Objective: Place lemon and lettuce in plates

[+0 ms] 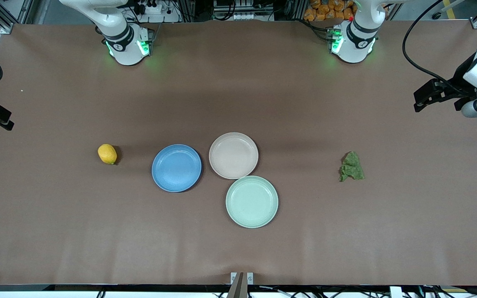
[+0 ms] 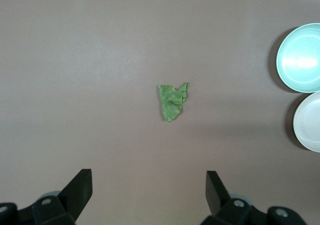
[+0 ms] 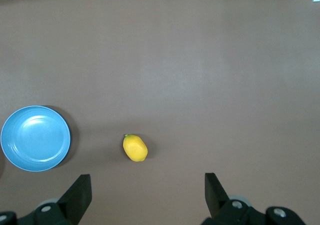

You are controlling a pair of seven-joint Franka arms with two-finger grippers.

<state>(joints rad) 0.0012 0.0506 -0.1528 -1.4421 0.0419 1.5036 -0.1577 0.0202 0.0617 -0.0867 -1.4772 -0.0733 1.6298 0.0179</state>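
The lemon (image 1: 107,154) lies on the table toward the right arm's end, beside the blue plate (image 1: 176,168). The beige-pink plate (image 1: 233,155) is close to the blue one; both are empty. The lettuce (image 1: 351,167) lies on the table toward the left arm's end. My left gripper (image 1: 422,99) is up over the table's edge at its own end, open and empty (image 2: 148,177), with the lettuce (image 2: 173,101) in its wrist view. My right gripper (image 1: 0,118) is up over its end's edge, open and empty (image 3: 147,177), with the lemon (image 3: 135,148) and blue plate (image 3: 35,138) in its wrist view.
A pale mint-green plate (image 1: 251,201) sits nearer to the front camera than the beige-pink plate and touches it; it is empty. It also shows in the left wrist view (image 2: 300,57), beside the beige-pink plate (image 2: 310,122). Brown table surface (image 1: 238,248) surrounds everything.
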